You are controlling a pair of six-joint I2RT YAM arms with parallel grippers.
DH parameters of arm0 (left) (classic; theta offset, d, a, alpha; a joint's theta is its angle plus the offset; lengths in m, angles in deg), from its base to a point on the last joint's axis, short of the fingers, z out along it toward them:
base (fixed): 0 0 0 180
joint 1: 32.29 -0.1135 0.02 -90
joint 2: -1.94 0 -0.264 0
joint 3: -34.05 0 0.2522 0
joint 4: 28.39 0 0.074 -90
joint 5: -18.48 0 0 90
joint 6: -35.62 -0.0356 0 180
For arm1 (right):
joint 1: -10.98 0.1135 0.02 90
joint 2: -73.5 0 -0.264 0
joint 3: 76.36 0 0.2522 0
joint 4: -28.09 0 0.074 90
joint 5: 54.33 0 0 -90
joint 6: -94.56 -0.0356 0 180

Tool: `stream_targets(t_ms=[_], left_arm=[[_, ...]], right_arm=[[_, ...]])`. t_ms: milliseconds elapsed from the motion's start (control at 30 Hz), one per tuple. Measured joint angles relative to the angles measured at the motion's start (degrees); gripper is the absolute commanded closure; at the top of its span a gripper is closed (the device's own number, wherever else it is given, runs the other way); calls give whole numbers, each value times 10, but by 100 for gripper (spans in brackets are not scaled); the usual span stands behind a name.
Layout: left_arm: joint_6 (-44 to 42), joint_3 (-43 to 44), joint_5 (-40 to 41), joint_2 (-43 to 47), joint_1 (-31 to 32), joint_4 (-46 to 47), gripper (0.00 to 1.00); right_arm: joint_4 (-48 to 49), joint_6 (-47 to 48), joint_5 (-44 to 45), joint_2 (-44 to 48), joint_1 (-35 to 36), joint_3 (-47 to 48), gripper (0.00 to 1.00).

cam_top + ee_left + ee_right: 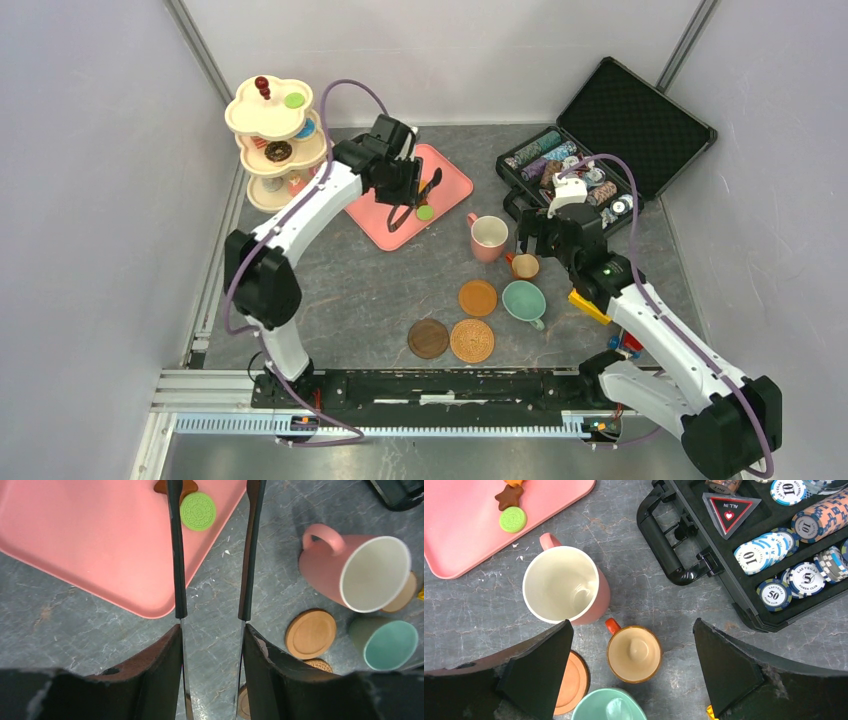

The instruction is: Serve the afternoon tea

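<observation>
Left gripper is closed partway on black tongs, apparently; the contact itself is hidden. The tong arms stand apart over the pink tray, with the green cookie between them at 12 o'clock, close beside the left arm. Right gripper hangs wide open and empty above the brown cup; the pink cup is at 10 o'clock. The stand sits at the table's far left. Risk: an off-centre squeeze could flick the cookie off the tray.
</observation>
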Motion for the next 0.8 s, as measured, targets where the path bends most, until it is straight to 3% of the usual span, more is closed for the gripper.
stream_targets(t_ms=[300, 800], left_arm=[[8, 5, 4, -91, 2, 12, 46], [8, 66, 65, -154, 2, 10, 44]], right_arm=[[0, 3, 3, 4, 0, -8, 2], [0, 12, 3, -7, 0, -9, 2]])
